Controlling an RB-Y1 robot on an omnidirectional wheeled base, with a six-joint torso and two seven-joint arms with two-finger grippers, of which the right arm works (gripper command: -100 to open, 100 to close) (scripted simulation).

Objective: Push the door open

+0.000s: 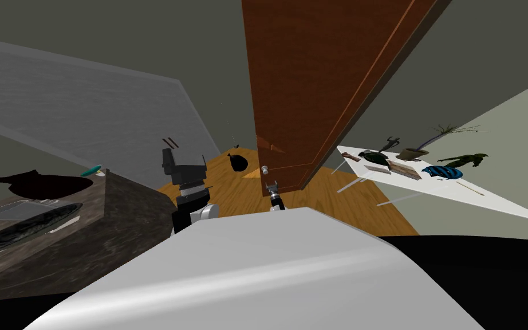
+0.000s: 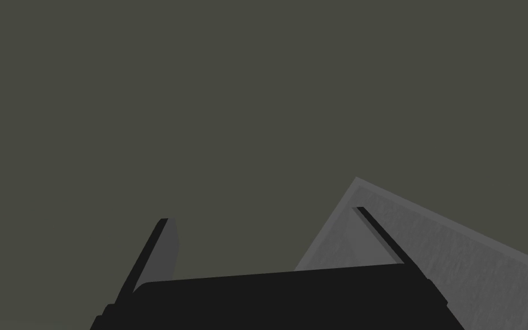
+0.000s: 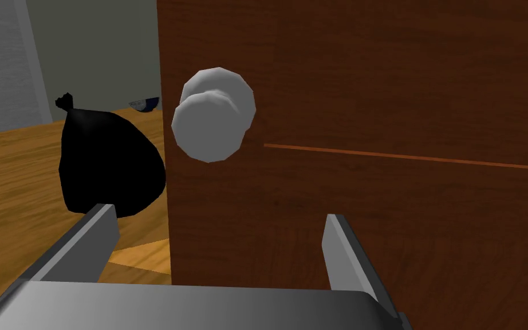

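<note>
The reddish-brown wooden door (image 3: 371, 103) stands ajar just ahead of the right gripper (image 3: 220, 217), whose jaws are wide apart and empty below the round white knob (image 3: 214, 114). The push looks barely begun. The next move is probably to press forward near the door's free edge (the left gripper (image 2: 263, 215) is spread, empty and idle).

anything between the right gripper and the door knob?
Nothing. In the right wrist view the open right gripper faces the knob, with brown door and, at the left, its free edge and the floor past it behind the gap. The black bag sits past the door's edge.
</note>
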